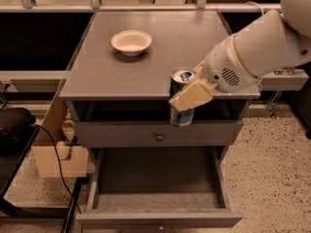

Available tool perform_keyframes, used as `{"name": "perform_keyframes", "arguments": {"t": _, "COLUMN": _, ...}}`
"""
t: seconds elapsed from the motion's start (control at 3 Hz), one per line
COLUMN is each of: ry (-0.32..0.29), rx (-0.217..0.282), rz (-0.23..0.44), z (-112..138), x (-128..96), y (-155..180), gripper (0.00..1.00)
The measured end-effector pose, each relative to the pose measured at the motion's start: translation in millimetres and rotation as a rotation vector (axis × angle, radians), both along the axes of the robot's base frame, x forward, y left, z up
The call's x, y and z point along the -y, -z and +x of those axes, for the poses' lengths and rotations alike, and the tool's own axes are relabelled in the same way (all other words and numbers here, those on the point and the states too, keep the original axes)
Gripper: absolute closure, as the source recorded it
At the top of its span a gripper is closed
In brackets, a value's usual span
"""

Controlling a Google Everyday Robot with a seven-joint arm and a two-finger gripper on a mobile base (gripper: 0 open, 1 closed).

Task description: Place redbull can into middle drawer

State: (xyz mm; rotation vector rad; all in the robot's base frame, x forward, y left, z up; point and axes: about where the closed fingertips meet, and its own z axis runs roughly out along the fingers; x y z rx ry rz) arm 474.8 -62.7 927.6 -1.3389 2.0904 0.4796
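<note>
My gripper (188, 96), with cream fingers (192, 97), is shut on the redbull can (181, 116). It holds the can upright in the air just past the front edge of the cabinet top (97, 76). The can's silver top shows above the fingers and its blue-and-silver body below them. The can hangs in front of the closed drawer front (121, 134), above the back part of the middle drawer (160, 219). That drawer is pulled out wide, and its dark floor is bare.
A cream bowl (131, 41) sits on the cabinet top at the back left. The white arm (257, 50) reaches in from the upper right. A cardboard box (53, 154) and a black cable (53, 154) lie on the floor to the left.
</note>
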Motion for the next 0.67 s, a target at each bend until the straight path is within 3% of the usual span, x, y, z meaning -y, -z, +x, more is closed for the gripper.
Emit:
{"name": "perform_keyframes", "arguments": {"t": 0.33, "ry": 0.0, "rx": 0.0, "rz": 0.0, "z": 0, "x": 0, "y": 0, "gripper": 1.0}}
{"name": "perform_keyframes", "arguments": {"t": 0.67, "ry": 0.01, "rx": -0.023, "rz": 0.055, "z": -12, "x": 0, "y": 35, "gripper": 1.0}}
